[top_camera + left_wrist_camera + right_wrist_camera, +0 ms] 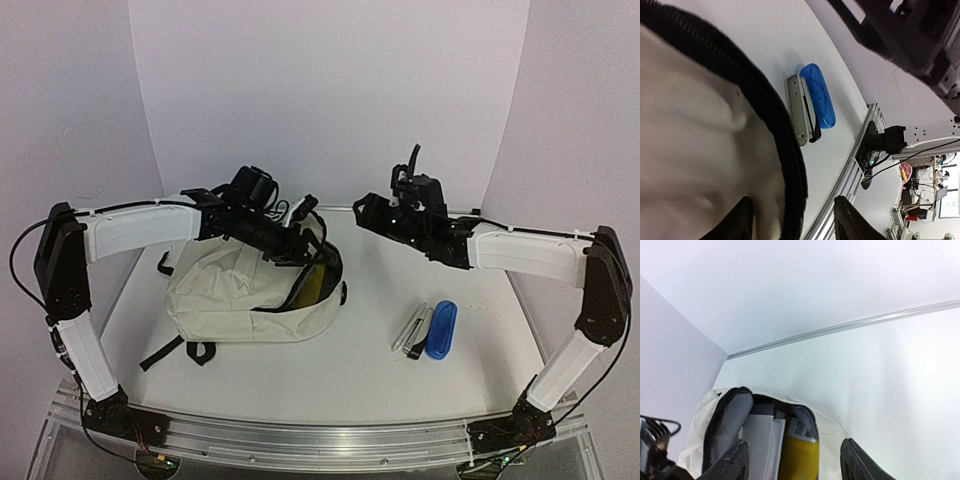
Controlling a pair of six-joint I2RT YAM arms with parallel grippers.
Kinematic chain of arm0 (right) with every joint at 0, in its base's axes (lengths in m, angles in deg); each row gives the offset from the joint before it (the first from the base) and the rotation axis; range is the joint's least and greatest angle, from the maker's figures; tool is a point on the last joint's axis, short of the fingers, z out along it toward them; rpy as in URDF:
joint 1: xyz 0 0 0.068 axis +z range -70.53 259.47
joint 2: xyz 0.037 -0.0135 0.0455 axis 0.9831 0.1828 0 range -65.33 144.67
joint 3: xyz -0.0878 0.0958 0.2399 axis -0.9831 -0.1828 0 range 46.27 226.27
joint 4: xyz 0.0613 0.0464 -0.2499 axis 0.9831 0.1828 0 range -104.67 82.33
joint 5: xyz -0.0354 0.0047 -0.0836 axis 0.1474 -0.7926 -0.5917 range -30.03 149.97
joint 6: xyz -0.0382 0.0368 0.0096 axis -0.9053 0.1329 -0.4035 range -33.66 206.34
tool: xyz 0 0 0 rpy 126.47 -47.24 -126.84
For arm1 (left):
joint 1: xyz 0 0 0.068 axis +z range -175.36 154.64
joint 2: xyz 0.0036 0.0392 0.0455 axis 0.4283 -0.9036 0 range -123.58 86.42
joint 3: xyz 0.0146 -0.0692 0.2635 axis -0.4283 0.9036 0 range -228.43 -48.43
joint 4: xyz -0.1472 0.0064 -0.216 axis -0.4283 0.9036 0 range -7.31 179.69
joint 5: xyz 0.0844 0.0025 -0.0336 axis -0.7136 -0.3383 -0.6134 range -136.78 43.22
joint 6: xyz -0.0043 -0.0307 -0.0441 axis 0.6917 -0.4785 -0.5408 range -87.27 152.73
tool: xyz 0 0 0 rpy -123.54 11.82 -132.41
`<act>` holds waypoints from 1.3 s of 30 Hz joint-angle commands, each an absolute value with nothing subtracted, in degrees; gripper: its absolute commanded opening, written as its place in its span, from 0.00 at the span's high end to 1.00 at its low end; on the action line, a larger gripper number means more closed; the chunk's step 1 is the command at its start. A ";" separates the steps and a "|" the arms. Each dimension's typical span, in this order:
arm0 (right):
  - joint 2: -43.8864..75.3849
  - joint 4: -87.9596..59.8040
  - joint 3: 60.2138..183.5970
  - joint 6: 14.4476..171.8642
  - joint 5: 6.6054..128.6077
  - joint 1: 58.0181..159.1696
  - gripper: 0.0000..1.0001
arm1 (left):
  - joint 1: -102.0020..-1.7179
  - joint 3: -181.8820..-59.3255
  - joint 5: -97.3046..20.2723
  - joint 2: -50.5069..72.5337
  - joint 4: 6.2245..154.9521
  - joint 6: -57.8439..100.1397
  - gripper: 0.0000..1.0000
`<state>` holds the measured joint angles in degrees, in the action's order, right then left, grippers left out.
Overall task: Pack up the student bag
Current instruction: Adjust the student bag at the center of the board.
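Observation:
The student bag (pixel 235 300), a cream backpack with black straps, lies on the table at the centre left with its mouth facing right. White papers (pixel 760 440) and a yellow item (pixel 800 460) show inside against the grey lining. My left gripper (pixel 312 243) hovers over the mouth. In the left wrist view it (pixel 795 222) is open, with the bag's black zipper rim (pixel 777 130) running between the spread fingers, apart from both. My right gripper (pixel 362 207) hangs to the right of the bag. In its wrist view it (pixel 796 465) stands open with nothing in it, looking into the mouth.
A grey stapler (pixel 411 330) and a blue oblong case (pixel 441 330) lie side by side on the table at the right, also seen as the stapler (pixel 801 110) and case (pixel 819 100) past the bag's rim. White walls close the back and sides. An aluminium rail (pixel 320 440) runs along the near edge.

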<state>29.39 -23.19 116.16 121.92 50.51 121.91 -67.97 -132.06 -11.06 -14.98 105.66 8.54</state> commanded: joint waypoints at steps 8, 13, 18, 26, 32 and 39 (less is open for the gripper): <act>35.25 -14.81 124.82 113.62 62.53 120.56 0.23 | -69.57 -126.49 -20.44 -3.61 105.71 6.25 0.12; 38.40 -14.76 127.58 112.99 68.68 119.70 0.17 | -69.24 -120.99 -27.60 4.50 110.08 0.17 0.04; 40.29 -14.76 129.62 112.43 70.16 119.55 0.16 | -66.24 -115.94 -32.75 10.80 116.23 -8.28 0.01; 42.34 -14.77 132.08 112.08 72.22 119.46 0.16 | -57.31 -108.35 -28.09 16.66 117.89 -14.01 0.00; 46.02 -12.42 135.68 110.44 76.55 119.48 0.26 | -54.52 -105.98 -24.83 14.63 115.90 -13.44 0.00; 46.51 -12.24 135.62 110.52 83.18 119.52 0.50 | -50.03 -103.35 -24.13 11.64 112.23 -12.71 0.00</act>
<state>46.53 -12.35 134.30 111.10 78.26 119.62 -51.98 -104.65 -24.56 12.73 115.70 -12.77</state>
